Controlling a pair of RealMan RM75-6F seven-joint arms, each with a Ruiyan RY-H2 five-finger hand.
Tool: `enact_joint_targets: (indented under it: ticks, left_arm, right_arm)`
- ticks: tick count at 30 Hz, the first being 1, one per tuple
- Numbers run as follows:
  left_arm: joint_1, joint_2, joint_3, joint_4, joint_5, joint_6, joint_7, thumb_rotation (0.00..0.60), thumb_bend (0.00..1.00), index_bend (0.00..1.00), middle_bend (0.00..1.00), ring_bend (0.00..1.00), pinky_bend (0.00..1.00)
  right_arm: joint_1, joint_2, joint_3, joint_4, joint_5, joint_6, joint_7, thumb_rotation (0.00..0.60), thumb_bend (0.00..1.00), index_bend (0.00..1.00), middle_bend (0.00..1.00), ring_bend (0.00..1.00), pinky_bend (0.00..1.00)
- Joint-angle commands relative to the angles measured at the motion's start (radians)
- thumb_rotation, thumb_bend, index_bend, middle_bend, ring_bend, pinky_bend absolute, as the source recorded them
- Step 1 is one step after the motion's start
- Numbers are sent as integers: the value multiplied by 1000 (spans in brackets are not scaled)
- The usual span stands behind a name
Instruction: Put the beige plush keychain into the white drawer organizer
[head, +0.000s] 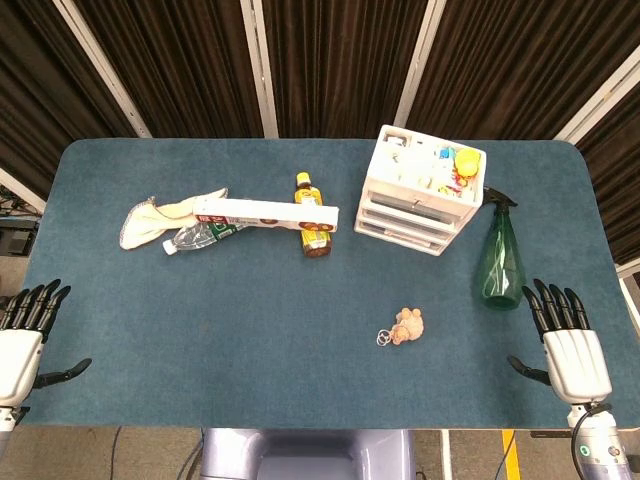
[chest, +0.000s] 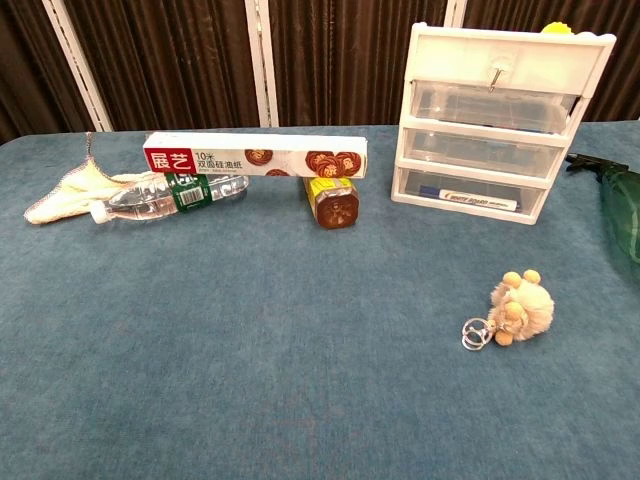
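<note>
Keychain (head: 408, 326) lying on the table (head: 250, 320), in front of and well apart from the organizer (head: 420, 190) (drawers closed); left hand (head: 22, 345) and right hand (head: 570, 345) spread flat, empty, at the near corners

Left hand (head: 18, 345): cut by head view's left edge.
Green spray bottle (chest: 622, 212): cropped at chest view's right edge.
Organizer (head: 421, 189) top contents: too small, possibly toys.
</note>
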Motion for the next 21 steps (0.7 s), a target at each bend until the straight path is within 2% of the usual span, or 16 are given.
enact_joint_targets:
  ticks: [1, 5, 7, 9, 11, 12, 14, 17, 21]
  left_arm:
    - [0, -1, 0, 0, 1, 1, -1, 527, 44, 0, 0, 0, 0]
    - [2, 0, 3, -1, 7, 5, -2, 531, 44, 0, 0, 0, 0]
    - [2, 0, 4, -2, 9, 5, -1, 529, 44, 0, 0, 0, 0]
    - [2, 0, 5, -3, 9, 2, -2, 530, 44, 0, 0, 0, 0]
    - [1, 0, 6, -4, 9, 0, -1, 533, 44, 0, 0, 0, 0]
    - [1, 0, 6, -5, 9, -1, -1, 534, 44, 0, 0, 0, 0]
    - [0, 0, 6, -6, 9, -3, -1, 533, 45, 0, 0, 0, 0]
    - [-1, 0, 7, -7, 12, -3, -2, 534, 44, 0, 0, 0, 0]
    - [-1, 2, 10, -11, 15, -4, -4, 529, 44, 0, 0, 0, 0]
  right_arm:
    - [0, 0, 0, -3, -1, -1, 2, 600, 66, 0, 6, 0, 99]
    - [3, 4, 0, -23, -17, 0, 3, 600, 66, 0, 30, 2, 107]
    - [5, 5, 0, -37, -29, 5, 0, 600, 67, 14, 119, 63, 198]
    - [11, 6, 2, -60, -46, 7, -7, 600, 67, 33, 238, 191, 342]
    - [18, 7, 4, -87, -54, -1, -21, 600, 66, 51, 441, 409, 524]
    - [25, 8, 6, -107, -57, -9, -31, 600, 66, 55, 511, 479, 568]
    - [43, 7, 14, -151, -56, -34, -61, 600, 67, 61, 712, 666, 674]
    - [80, -9, 30, -217, -42, -91, -120, 600, 65, 72, 890, 834, 772]
    - [140, -68, 54, -293, 6, -187, -243, 600, 65, 162, 994, 951, 841]
